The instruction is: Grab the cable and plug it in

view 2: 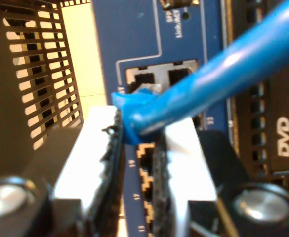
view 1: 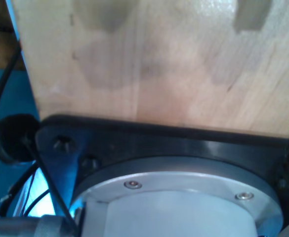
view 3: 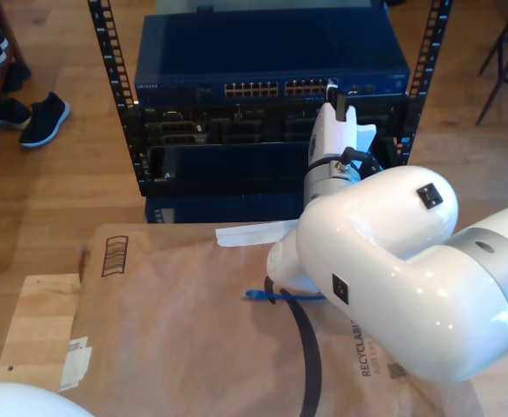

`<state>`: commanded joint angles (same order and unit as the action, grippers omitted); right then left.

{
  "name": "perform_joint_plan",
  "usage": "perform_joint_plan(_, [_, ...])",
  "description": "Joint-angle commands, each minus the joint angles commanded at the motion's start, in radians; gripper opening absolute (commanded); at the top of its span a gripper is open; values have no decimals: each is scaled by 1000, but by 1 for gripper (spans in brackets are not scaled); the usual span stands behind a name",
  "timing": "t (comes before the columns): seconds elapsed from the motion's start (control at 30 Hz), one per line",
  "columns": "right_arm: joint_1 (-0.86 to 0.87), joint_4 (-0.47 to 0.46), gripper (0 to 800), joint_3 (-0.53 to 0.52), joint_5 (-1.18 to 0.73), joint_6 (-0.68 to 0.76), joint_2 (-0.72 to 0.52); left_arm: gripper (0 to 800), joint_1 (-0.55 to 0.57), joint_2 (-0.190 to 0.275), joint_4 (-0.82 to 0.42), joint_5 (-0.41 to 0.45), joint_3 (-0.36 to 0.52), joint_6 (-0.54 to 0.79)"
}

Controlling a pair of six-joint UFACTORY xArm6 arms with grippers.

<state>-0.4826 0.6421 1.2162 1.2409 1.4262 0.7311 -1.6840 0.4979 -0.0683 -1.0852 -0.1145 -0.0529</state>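
The bright blue cable [view 2: 223, 69] runs away from its translucent blue-booted plug [view 2: 139, 106], which is pinched between the two black-padded fingers [view 2: 109, 143] of my second gripper [view 2: 137, 133]. The plug's tip sits at the mouth of a port [view 2: 144, 79] on the blue network switch [view 2: 134, 29]; I cannot tell whether it is seated. In the exterior view my second gripper [view 3: 336, 97] is pressed up to the switch [view 3: 271, 65] near the right end of its port row. A further stretch of the cable [view 3: 280, 297] lies on the brown paper beneath the big white arm [view 3: 384, 261].
Black rack gear, including a DVD drive [view 2: 287, 143], sits under the switch between perforated rails [view 3: 106, 52]. Brown paper [view 3: 193, 330] covers the table, with a printed black curved line and white tape [view 3: 254, 233]. The first wrist view faces a wooden board [view 1: 159, 64] and a black mounting plate [view 1: 184, 143].
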Motion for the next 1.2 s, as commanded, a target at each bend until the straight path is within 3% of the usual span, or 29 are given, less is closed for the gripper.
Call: perform_joint_plan(1.2, [9, -3, 0, -9, 0, 6, -17, 799, 0, 0, 0, 2, 0, 0])
